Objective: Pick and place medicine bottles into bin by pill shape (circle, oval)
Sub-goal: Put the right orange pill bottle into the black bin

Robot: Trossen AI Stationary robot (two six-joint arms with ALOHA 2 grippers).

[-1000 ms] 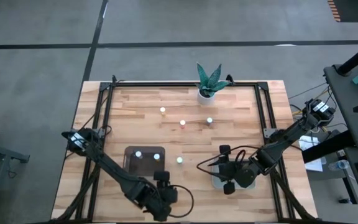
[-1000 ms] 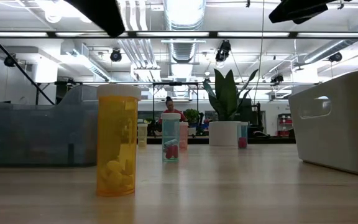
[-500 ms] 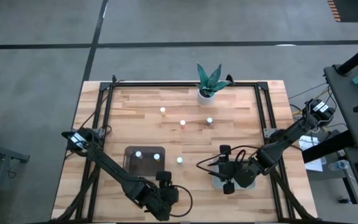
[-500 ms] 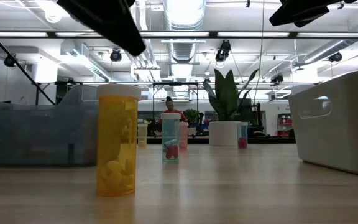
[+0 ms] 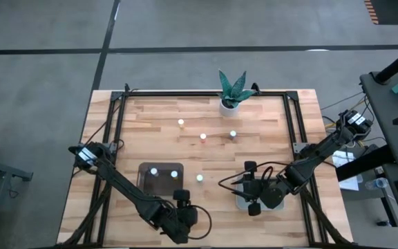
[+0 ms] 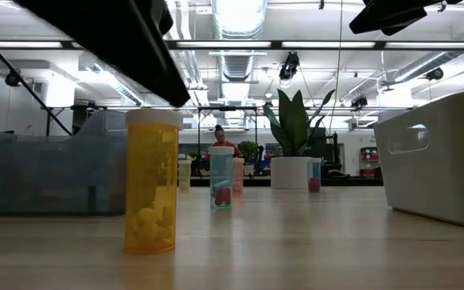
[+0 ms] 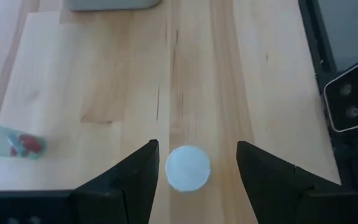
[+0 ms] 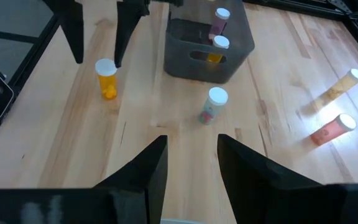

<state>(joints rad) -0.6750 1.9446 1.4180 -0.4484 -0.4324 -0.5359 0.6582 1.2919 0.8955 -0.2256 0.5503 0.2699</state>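
Note:
An orange medicine bottle point(image 6: 151, 182) with a white cap point(image 7: 188, 168) stands upright on the table near its near edge. My left gripper point(image 7: 196, 148) is open and points down just above it, one finger on either side of the cap, touching nothing. In the high view my left gripper point(image 5: 182, 202) hides the bottle. My right gripper point(image 8: 188, 163) is open and empty over the pale bin point(image 5: 244, 201). The dark bin point(image 5: 159, 178) holds two bottles point(image 8: 217, 45). A clear bottle with red pills point(image 8: 211, 104) stands between the bins.
Three more bottles point(image 5: 203, 136) stand at mid-table toward the far side. A white pot with a green plant point(image 5: 230, 102) stands at the far edge. A small camera block point(image 7: 352, 106) sits at the near edge beside the orange bottle. A dark frame runs along the table's sides.
My left gripper has come down toward the orange bottle's cap, still open. The bottle has stayed where it was.

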